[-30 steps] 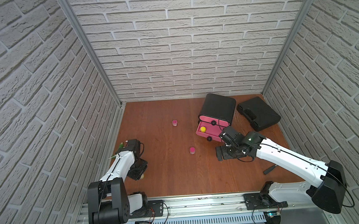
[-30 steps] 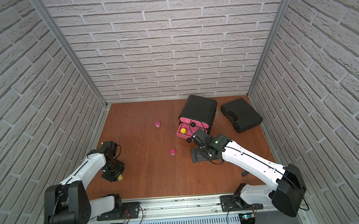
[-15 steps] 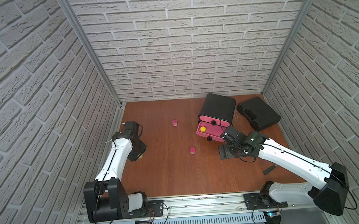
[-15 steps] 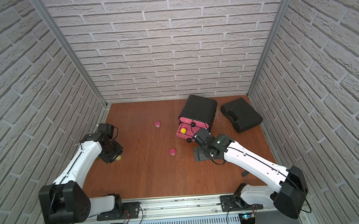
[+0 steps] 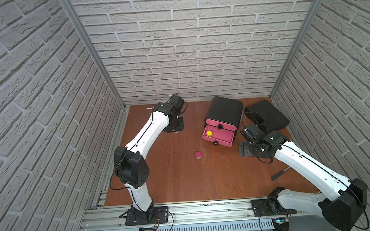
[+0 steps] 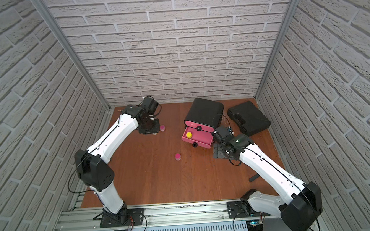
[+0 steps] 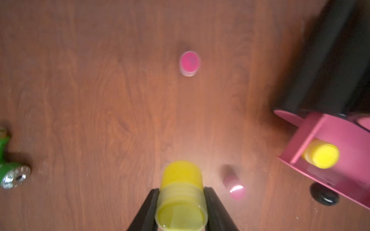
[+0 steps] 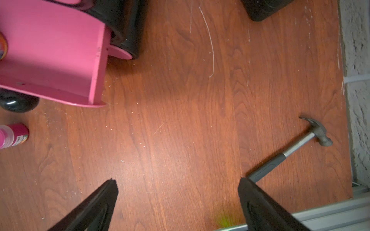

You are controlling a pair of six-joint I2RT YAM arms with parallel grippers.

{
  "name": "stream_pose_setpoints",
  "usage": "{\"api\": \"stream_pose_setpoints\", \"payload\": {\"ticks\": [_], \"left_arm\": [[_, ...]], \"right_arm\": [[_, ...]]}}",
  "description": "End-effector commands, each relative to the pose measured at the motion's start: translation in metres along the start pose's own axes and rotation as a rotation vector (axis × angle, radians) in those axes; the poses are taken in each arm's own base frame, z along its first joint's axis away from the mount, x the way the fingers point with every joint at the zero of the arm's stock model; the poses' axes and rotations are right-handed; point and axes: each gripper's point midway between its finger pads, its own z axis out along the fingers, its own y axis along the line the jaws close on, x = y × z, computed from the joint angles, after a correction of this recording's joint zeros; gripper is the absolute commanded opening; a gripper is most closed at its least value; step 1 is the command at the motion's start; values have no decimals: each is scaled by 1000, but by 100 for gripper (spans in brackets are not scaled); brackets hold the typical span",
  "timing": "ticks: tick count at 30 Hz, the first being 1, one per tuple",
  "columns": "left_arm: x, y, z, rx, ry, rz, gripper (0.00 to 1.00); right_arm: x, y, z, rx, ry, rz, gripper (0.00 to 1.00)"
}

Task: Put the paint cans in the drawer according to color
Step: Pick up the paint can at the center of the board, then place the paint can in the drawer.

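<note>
1. My left fingers (image 7: 150, 204) grip a yellow can (image 7: 181, 192), carried from the front of the table (image 5: 173, 184) to its back.
2. My right fingers (image 8: 100, 206) stay spread, empty.
3. Next stop, I judge, is the open drawer (image 5: 218, 138) holding its yellow twin (image 5: 209, 133).

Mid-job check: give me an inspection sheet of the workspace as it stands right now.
surface: wooden table, fine scratches and dust in the right wrist view.
job's things: drawer has one tray pulled out holding the stored yellow can; held yellow can sits in the left gripper; far pink can and mid-table pink can are on the table.
clutter: hammer, black case, green tool, all apart from the cans.
grippers: left gripper shut on the held yellow can; right gripper open, empty, beside the drawer.
cables: cable loops on both arms, none across the cans.
surroundings: brick-pattern walls on three sides; metal rail at front.
</note>
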Motion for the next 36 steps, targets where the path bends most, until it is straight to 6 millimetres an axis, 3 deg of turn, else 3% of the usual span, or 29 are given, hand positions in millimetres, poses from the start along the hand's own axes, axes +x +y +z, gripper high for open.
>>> {"api": "stream_pose_setpoints", "payload": {"ticks": [1,8,14,25,36], "left_arm": [[0,-31,0,-3,11,158,23],[-8,-116,4,107,-20,319,22],[2,-167,8,165,-34,420,21],[18,-202,21,186,-43,481,21],[26,-219,42,211,-22,491,26]], "right_arm": [[-2,-13,2,19,-14,45,99],[-2,-22,11,32,-10,113,99],[8,-23,12,4,3,116,100],[18,-29,4,-20,-13,116,100],[21,-34,-5,-42,-30,128,100]]}}
